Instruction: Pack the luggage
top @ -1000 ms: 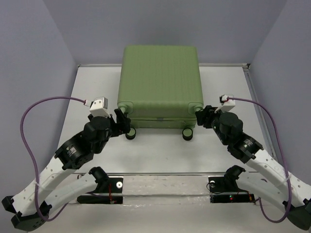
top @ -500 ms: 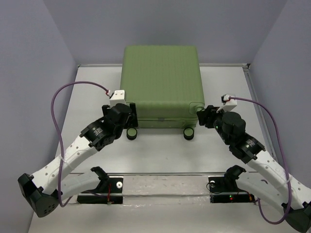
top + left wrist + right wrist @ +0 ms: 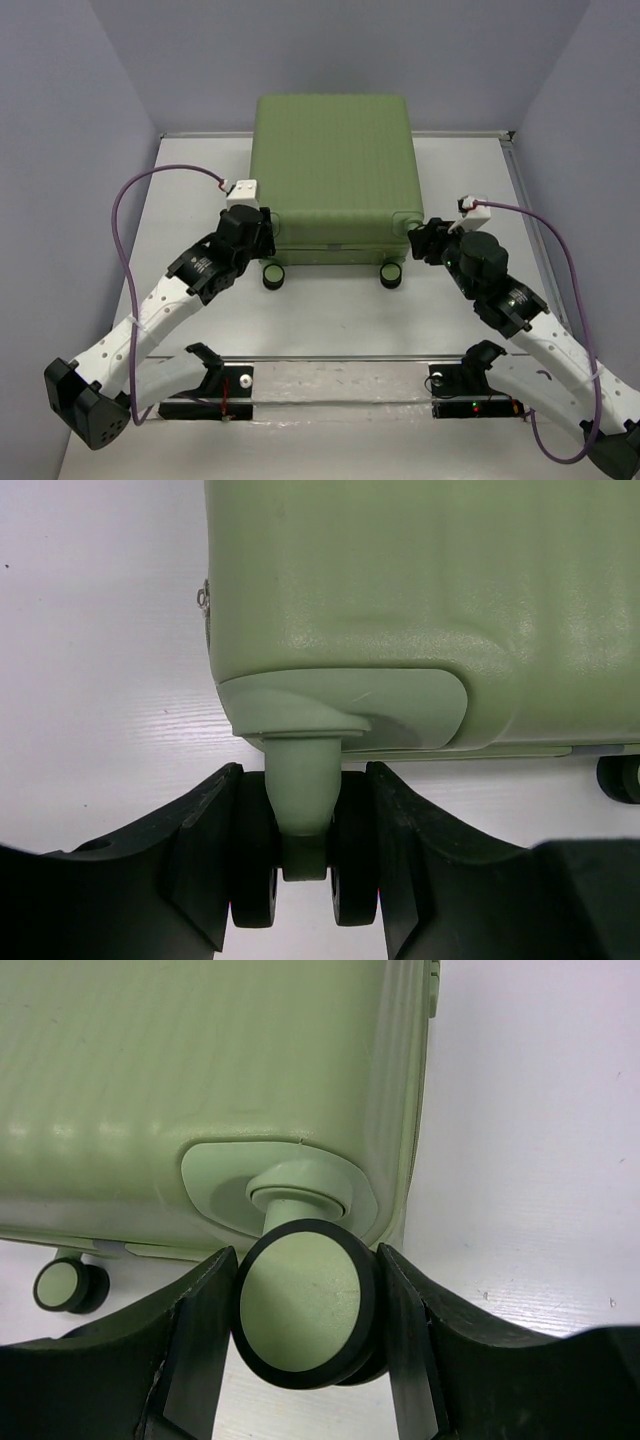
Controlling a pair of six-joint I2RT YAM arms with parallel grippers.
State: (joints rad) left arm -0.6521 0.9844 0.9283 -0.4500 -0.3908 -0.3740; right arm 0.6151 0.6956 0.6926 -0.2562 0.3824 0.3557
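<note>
Table [image 3: 330, 325]; left fingers [image 3: 200, 865], right fingers [image 3: 195, 1335] clamp luggage [image 3: 332, 160] wheels [image 3: 300, 1300].

Light-green ribbed hard-shell suitcase [image 3: 200, 1060] fills upper left, lying on white table surface [image 3: 530, 1160]. Corner caster wheel [image 3: 305, 1300], black tyre with pale green hub, hangs from rounded green mount at frame centre. Right gripper [image 3: 305, 1290] brackets wheel: two black fingers [image 3: 200, 1340], one pressed against each side. Second small black-and-green wheel [image 3: 68, 1286] at far lower left, below shell edge.
</note>
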